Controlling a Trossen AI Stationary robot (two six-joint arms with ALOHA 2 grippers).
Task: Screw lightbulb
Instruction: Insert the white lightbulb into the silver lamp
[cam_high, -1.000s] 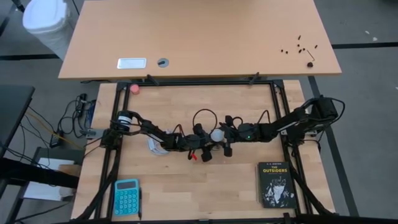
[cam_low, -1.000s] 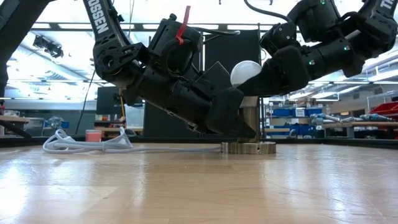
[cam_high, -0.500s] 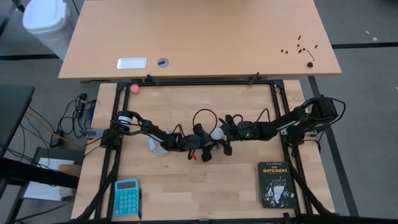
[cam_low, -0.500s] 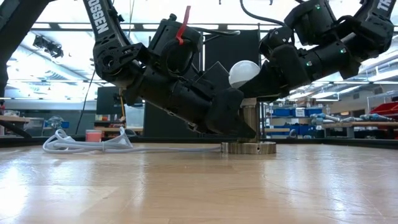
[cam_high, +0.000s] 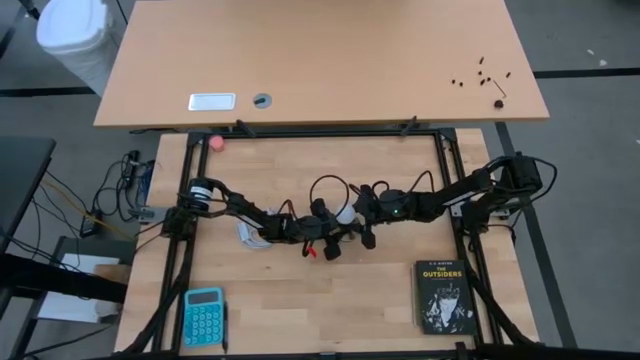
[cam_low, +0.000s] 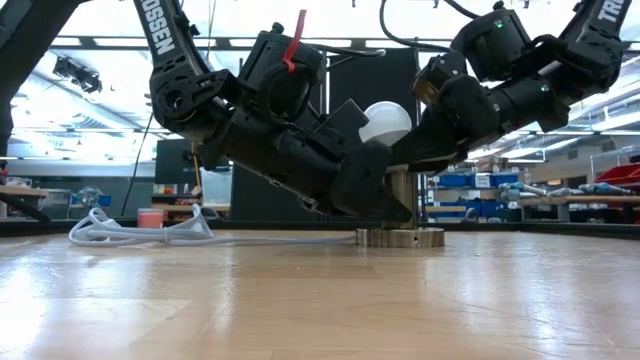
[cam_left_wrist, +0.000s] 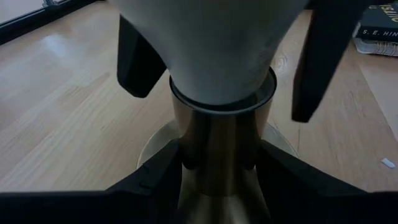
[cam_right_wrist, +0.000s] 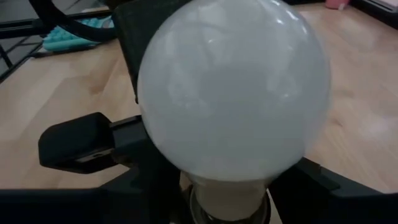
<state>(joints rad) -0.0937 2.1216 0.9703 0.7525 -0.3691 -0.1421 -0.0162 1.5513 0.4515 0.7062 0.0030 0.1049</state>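
The white lightbulb (cam_right_wrist: 233, 93) is seated upright in a brass socket (cam_left_wrist: 219, 158) mid-surface, pinched by the right tool (cam_low: 400, 150). The socket is clamped by the left tool (cam_left_wrist: 217, 180). Screwing appears underway; further twisting is likely needed.

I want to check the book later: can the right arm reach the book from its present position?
Probably yes: the book lies uncovered near the right arm's base, but the right gripper is busy, closed on the lightbulb.

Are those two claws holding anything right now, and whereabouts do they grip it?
The left gripper clamps the brass socket by its stem. The right gripper grips the lightbulb at its narrow neck.
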